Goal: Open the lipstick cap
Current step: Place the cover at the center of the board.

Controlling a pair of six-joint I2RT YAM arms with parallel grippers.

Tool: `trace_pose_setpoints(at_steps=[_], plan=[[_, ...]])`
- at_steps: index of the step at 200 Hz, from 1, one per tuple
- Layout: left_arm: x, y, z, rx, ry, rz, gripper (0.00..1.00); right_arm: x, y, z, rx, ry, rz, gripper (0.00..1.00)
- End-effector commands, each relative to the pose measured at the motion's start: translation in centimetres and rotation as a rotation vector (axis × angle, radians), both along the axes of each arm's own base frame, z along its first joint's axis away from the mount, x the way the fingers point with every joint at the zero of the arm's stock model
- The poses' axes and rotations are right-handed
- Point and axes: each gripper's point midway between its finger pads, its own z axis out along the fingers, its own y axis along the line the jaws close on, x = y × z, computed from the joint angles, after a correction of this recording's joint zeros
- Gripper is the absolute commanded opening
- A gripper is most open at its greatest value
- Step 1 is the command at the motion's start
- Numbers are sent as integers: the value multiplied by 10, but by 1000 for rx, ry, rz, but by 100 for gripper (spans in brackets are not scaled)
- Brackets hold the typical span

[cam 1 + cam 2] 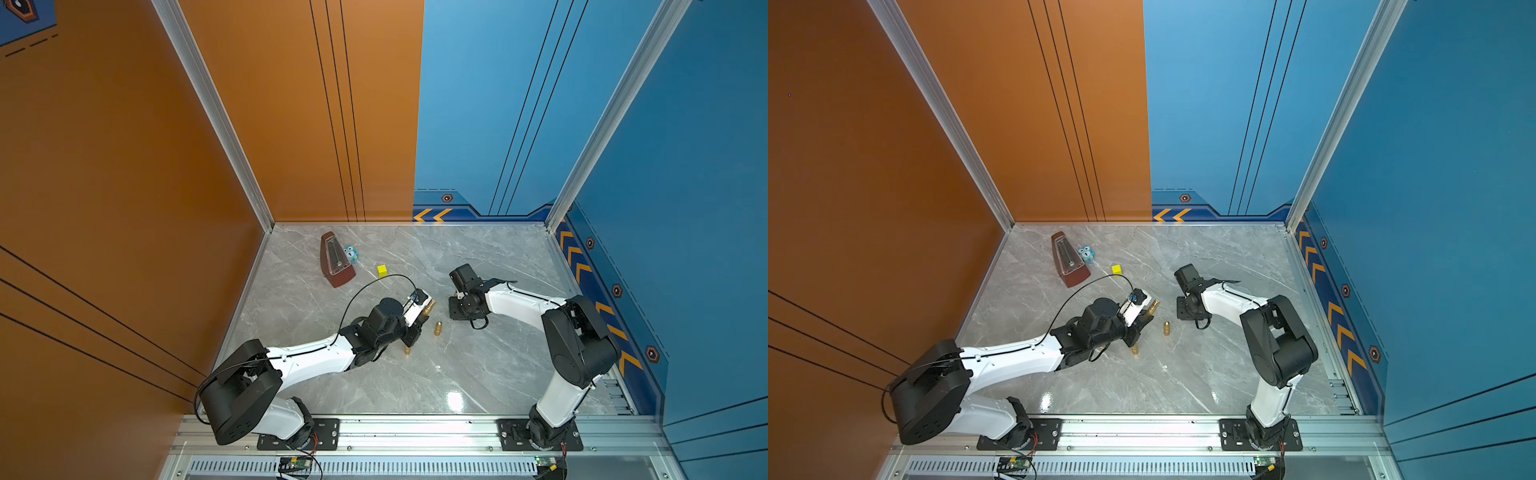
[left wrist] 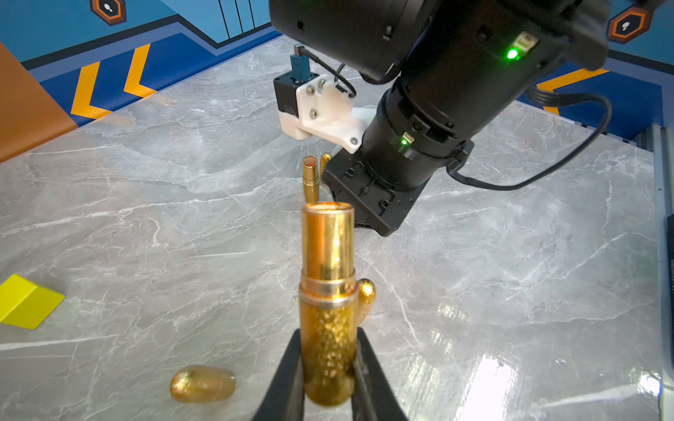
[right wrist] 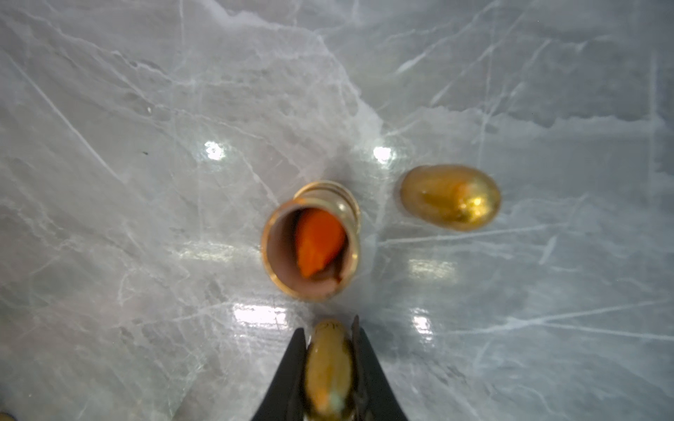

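Left wrist view: two uncapped lipsticks point(image 2: 328, 291) point(image 2: 310, 178): held lipstick point(image 2: 328, 291) pinched by left gripper point(image 2: 327, 339), standing lipstick point(image 2: 310, 178) on marble tabletop point(image 2: 146, 218); three caps point(image 2: 325, 160) point(image 2: 202, 382) point(image 2: 367, 297): gripped cap point(image 3: 328, 368) squeezed in right gripper point(image 3: 328, 328), loose caps point(image 2: 202, 382) point(image 2: 367, 297). Orange-blue walls point(image 1: 291, 124) point(image 1: 478, 104).

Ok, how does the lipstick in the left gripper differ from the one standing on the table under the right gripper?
The held lipstick is clamped by its base in the shut left gripper; the standing lipstick rests free on the marble table. The held one is tilted in a top view; the standing one is upright. The standing one shows an orange stick; the held one's stick is not visible. Both are gold and uncapped.
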Motion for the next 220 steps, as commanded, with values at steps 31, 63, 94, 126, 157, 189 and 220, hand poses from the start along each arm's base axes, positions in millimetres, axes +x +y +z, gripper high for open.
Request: trace_pose_setpoints(at_steps=[31, 63, 94, 126, 157, 189, 220], plan=[[3, 6, 0, -7, 7, 19, 0, 1, -2, -7, -50, -4, 14, 20], [2, 6, 0, -9, 7, 17, 0, -4, -3, -10, -56, 4, 16, 23], [2, 6, 1, -11, 6, 16, 0, -9, -4, -11, -58, 9, 17, 25], [2, 5, 2, -14, 6, 12, 0, -12, -2, -14, -59, 17, 23, 27], [1, 6, 2, -15, 7, 12, 0, -13, -1, -11, -55, 11, 23, 30], [0, 5, 3, -18, 7, 7, 0, -13, -2, -3, -51, 0, 21, 35], [0, 6, 5, -18, 1, 6, 0, -18, -1, 7, -23, -4, 21, 42]])
